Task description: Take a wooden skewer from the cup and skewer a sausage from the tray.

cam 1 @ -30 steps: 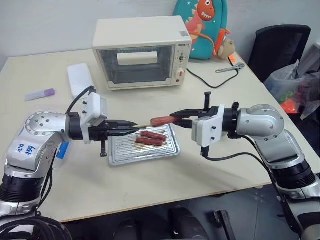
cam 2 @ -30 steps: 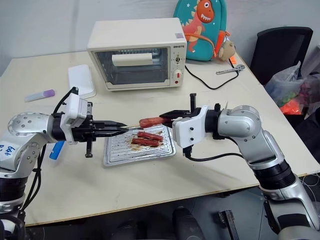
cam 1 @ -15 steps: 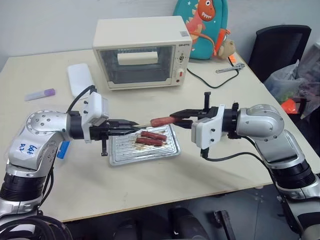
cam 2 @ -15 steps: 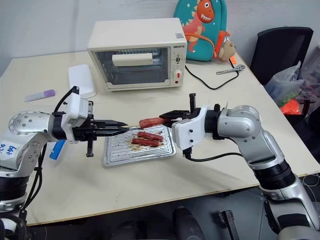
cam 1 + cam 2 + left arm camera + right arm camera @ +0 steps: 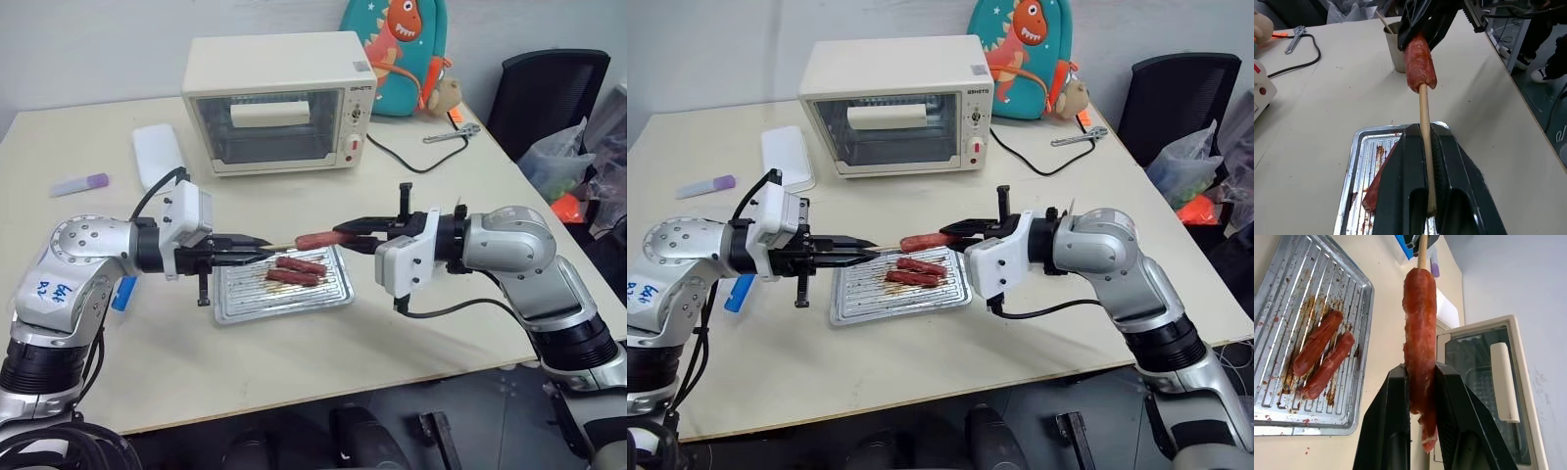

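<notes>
Near the middle of the frame the left end effector point(image 5: 263, 252) is clamped on the wooden skewer point(image 5: 1424, 128), whose tip is stuck into one end of the sausage point(image 5: 315, 238). The right end effector point(image 5: 345, 231) is closed on the other end of that sausage, so it hangs in the air between the two arms, just above the far edge of the tray point(image 5: 333, 292). The tray lies on the bench point(image 5: 294, 352) at lower centre, with two more sausages point(image 5: 294, 271) side by side on its ribbed, stained base. In the left wrist view the cup point(image 5: 1395, 48) stands beyond the held sausage, a stick poking out of it. A toaster oven point(image 5: 279, 101) sits at upper centre, a dinosaur backpack point(image 5: 394, 54) at upper right
</notes>
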You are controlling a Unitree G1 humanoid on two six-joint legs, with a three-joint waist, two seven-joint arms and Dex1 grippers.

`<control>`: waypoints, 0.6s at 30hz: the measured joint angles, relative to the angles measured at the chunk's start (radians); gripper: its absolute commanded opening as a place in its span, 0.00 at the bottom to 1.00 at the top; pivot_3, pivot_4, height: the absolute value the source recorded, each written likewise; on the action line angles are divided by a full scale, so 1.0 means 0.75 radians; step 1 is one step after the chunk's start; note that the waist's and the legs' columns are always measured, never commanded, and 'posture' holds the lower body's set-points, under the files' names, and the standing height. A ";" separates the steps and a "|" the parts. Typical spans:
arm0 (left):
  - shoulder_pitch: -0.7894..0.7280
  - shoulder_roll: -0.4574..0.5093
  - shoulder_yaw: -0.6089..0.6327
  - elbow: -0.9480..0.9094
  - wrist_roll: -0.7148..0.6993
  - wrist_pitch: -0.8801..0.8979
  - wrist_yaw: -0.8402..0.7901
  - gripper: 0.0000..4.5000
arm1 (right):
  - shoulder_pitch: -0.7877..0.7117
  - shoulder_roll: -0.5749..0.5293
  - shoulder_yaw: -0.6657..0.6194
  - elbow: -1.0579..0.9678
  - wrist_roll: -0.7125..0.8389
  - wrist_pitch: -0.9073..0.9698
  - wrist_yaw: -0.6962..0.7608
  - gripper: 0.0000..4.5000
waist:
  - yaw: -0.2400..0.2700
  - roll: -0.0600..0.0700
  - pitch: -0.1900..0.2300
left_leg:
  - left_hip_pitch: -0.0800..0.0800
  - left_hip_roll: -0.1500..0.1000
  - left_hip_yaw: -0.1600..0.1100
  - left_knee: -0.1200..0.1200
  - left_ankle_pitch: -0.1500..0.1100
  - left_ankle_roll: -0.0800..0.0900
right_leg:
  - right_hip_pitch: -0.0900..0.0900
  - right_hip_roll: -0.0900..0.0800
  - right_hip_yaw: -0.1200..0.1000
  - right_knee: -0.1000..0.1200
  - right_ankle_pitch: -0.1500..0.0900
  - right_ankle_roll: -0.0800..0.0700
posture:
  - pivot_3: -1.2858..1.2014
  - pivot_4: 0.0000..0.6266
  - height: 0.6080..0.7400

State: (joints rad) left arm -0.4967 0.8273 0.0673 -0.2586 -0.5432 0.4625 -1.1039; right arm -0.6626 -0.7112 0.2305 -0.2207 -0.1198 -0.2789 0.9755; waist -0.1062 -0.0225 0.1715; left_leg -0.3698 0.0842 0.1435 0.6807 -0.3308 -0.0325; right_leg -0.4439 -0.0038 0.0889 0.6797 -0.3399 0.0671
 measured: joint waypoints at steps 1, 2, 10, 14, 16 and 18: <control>0.000 -0.004 0.000 0.000 0.000 0.000 0.001 0.00 | 0.000 0.000 0.000 0.000 0.000 0.000 0.000 0.11 | 0.000 0.000 0.000 | 0.000 0.000 0.000 0.000 0.000 0.000 | 0.000 0.000 0.000 0.000 0.000 0.000 | 0.52 0.24 1.00; 0.000 -0.009 0.000 0.000 0.000 0.000 0.004 0.00 | 0.000 0.000 0.000 0.000 0.000 0.001 0.000 0.11 | 0.000 0.000 0.000 | 0.000 0.000 0.000 0.000 0.000 0.000 | 0.000 0.000 0.000 0.000 0.000 0.000 | 0.52 0.24 1.00; 0.000 -0.035 0.000 0.000 0.009 0.000 0.016 0.00 | 0.000 0.001 0.000 0.000 0.001 0.008 0.001 0.11 | 0.000 0.000 0.000 | 0.000 0.000 0.000 0.000 0.000 0.000 | 0.000 0.000 0.000 0.000 0.000 0.000 | 0.52 0.24 1.00; 0.000 -0.046 -0.001 0.000 0.020 0.000 0.022 0.00 | -0.001 0.002 0.000 -0.001 0.003 0.026 0.001 0.11 | 0.000 0.000 0.000 | 0.000 0.000 0.000 0.000 0.000 0.000 | 0.000 0.000 0.000 0.000 0.000 0.000 | 0.52 0.24 1.00; 0.000 -0.049 -0.001 0.000 0.024 0.000 0.023 0.00 | -0.001 0.003 0.000 -0.001 0.003 0.030 0.001 0.11 | 0.000 0.000 0.000 | 0.000 0.000 0.000 0.000 0.000 0.000 | 0.000 0.000 0.000 0.000 0.000 0.000 | 0.52 0.24 1.00; 0.000 -0.050 -0.001 0.000 0.026 -0.002 0.023 0.00 | -0.001 0.002 0.000 -0.001 0.003 0.031 0.001 0.23 | -0.001 0.000 0.000 | 0.000 0.000 0.000 0.000 0.000 0.000 | 0.000 0.000 0.000 0.000 0.000 0.000 | 0.52 0.24 1.00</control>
State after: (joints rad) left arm -0.4969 0.7899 0.0668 -0.2588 -0.5236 0.4613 -1.0865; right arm -0.6633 -0.7094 0.2305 -0.2210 -0.1177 -0.2554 0.9766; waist -0.1066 -0.0225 0.1715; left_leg -0.3698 0.0843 0.1434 0.6809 -0.3308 -0.0325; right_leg -0.4439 -0.0038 0.0889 0.6800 -0.3399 0.0671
